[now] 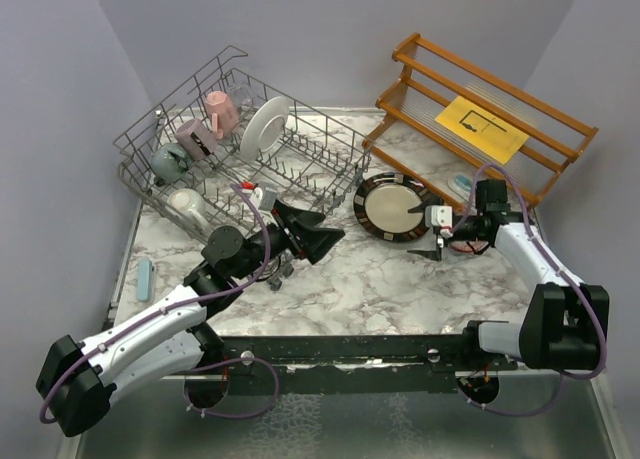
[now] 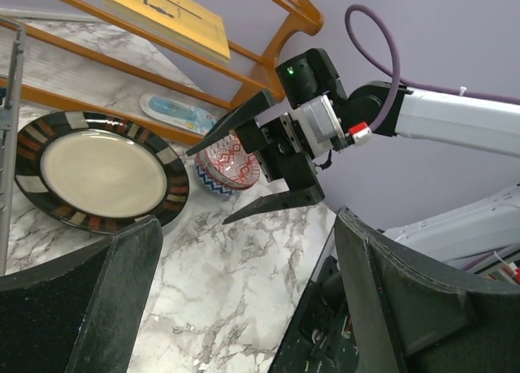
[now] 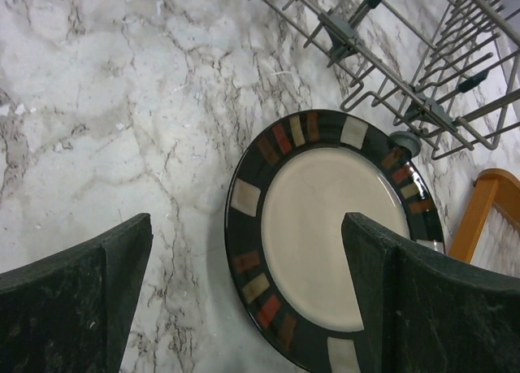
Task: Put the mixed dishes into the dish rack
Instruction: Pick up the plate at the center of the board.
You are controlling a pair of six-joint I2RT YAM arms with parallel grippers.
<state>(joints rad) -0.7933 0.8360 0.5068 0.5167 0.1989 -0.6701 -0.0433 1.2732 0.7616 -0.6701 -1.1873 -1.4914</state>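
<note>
The grey wire dish rack [image 1: 310,149] stands at the back left and holds pink [image 1: 222,111], mauve [image 1: 192,139], grey-teal [image 1: 170,162] and cream [image 1: 188,207] mugs and an upright white plate [image 1: 267,127]. The black-rimmed plate [image 1: 392,207] lies flat on the marble beside the rack; it also shows in the left wrist view [image 2: 101,174] and the right wrist view [image 3: 333,235]. A red and blue patterned bowl [image 2: 231,163] sits just right of it. My left gripper [image 1: 318,231] is open and empty near the rack's front corner. My right gripper [image 1: 428,231] is open and empty, hovering at the plate's right edge.
The orange-brown wooden shelf [image 1: 520,104] with a yellow sheet [image 1: 482,127] stands at the back right, with a small light-blue item [image 1: 461,184] under it. A pale blue object [image 1: 146,277] lies at the table's left edge. The rack's corner and wheel [image 3: 404,141] are close to the plate.
</note>
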